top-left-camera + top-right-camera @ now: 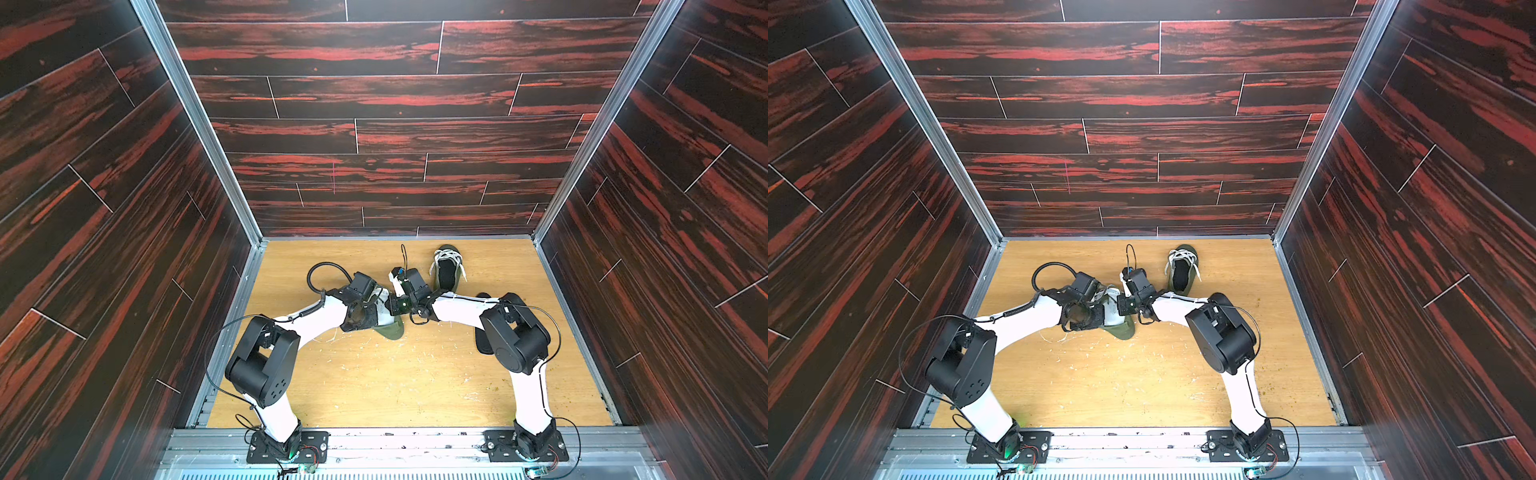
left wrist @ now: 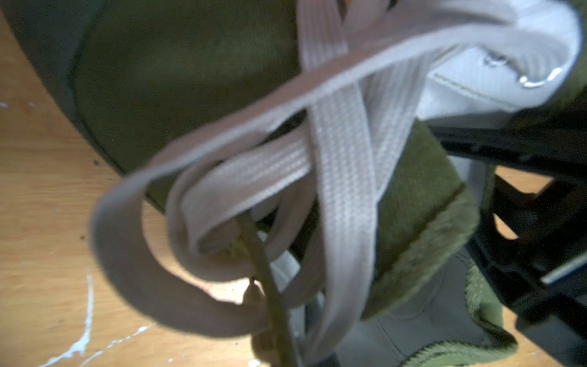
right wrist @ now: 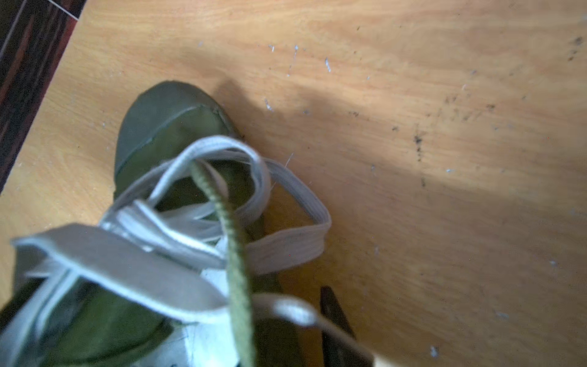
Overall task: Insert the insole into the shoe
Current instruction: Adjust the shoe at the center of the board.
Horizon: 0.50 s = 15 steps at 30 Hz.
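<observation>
Shoe [image 1: 392, 330] lies between left gripper [image 1: 379, 306], pressed together by its laces [image 2: 343, 178], and right gripper [image 1: 398, 306], whose state I cannot tell

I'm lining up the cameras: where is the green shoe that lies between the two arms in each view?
Top view: green shoe, centre, partly covered.
Top view: same spot.
Left wrist: fills the picture's upper part.
Right wrist: picture's lower left.
Shared landmark: the scratched wooden table.

The olive shoe [image 1: 391, 329], white laces [image 2: 343, 165] loose, lies mid-counter [image 1: 374, 382], toe toward the near edge. A black insole [image 1: 481, 345] lies flat to its right, partly hidden.
</observation>
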Each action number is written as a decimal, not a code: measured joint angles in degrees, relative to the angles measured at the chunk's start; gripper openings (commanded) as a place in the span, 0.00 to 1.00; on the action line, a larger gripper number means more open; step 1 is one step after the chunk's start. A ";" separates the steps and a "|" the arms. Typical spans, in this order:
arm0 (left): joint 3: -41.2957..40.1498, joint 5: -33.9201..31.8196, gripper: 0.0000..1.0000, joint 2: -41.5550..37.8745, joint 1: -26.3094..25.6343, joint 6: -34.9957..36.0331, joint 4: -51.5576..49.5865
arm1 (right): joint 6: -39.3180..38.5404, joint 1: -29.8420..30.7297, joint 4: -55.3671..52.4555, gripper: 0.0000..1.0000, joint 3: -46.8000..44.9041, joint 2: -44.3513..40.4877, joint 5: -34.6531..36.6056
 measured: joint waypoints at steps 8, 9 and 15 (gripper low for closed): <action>2.14 -0.52 0.46 -1.36 -0.76 4.17 -7.48 | -0.37 0.39 -1.42 0.42 -0.20 -1.14 -0.61; 2.71 -0.57 0.47 -1.88 -0.81 4.72 -8.52 | -0.33 0.44 -1.79 0.43 -0.48 -1.53 -0.76; 7.10 -2.01 0.55 -6.03 -0.94 7.80 -15.19 | -0.26 0.50 -5.49 0.49 -0.92 -3.69 -1.86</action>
